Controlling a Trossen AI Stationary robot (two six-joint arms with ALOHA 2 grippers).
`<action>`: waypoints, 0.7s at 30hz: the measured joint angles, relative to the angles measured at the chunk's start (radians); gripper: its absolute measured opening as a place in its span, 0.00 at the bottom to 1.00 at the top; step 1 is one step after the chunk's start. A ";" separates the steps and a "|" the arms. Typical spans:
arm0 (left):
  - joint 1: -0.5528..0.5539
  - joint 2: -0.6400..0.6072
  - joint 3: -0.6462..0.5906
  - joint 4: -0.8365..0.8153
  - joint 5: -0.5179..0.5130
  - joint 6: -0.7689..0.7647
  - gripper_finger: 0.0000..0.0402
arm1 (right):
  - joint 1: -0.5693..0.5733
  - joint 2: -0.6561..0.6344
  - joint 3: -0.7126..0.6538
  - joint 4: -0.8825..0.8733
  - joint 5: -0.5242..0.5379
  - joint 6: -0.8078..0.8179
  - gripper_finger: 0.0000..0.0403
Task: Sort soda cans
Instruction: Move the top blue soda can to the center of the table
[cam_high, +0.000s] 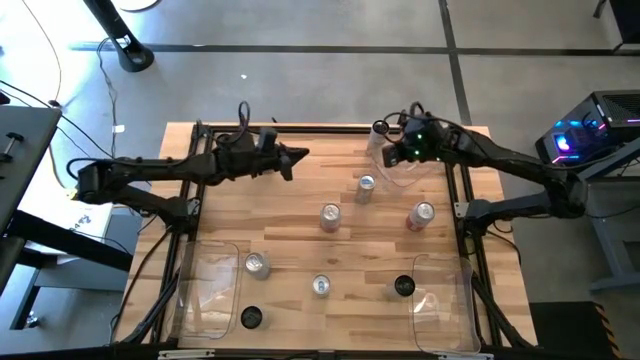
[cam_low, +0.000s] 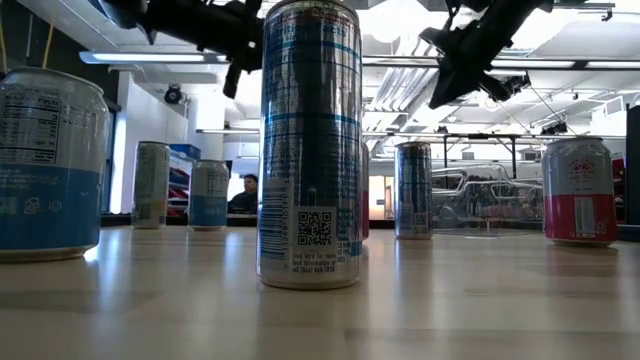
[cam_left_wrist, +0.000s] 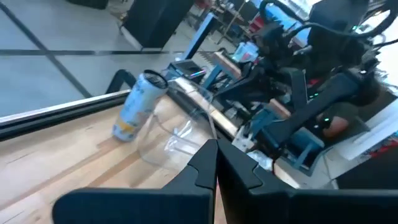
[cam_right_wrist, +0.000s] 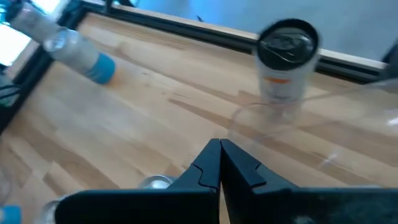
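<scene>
Several soda cans stand upright on the wooden table (cam_high: 300, 240): silver ones (cam_high: 365, 187) (cam_high: 330, 215) (cam_high: 257, 264) (cam_high: 320, 286), a silver-and-red one (cam_high: 421, 215) (cam_low: 578, 192), and dark-topped ones (cam_high: 403, 287) (cam_high: 251, 318). One more can (cam_high: 380, 130) (cam_right_wrist: 286, 59) (cam_left_wrist: 140, 106) stands at the far clear bin (cam_high: 400, 168). My left gripper (cam_high: 297, 156) (cam_left_wrist: 216, 163) hovers shut above the far middle of the table. My right gripper (cam_high: 385, 152) (cam_right_wrist: 220, 158) hovers shut over the far bin, near that can. Both hold nothing.
Two more clear plastic bins sit at the near edge, one on the left (cam_high: 205, 290) and one on the right (cam_high: 440, 305). Black frame rails (cam_high: 462, 200) run along the table's sides. Bare wood lies between the two arms. A person (cam_low: 243, 192) shows far behind the table.
</scene>
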 joint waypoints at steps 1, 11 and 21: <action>0.000 -0.004 0.000 -0.018 -0.003 0.000 0.00 | -0.008 0.000 0.000 -0.012 -0.001 0.000 0.00; -0.002 -0.004 0.000 -0.063 -0.016 -0.002 0.00 | -0.041 0.002 0.000 -0.036 -0.005 0.022 0.00; -0.002 -0.004 0.000 -0.063 -0.020 -0.001 0.00 | -0.037 0.079 0.000 -0.044 -0.135 -0.009 0.00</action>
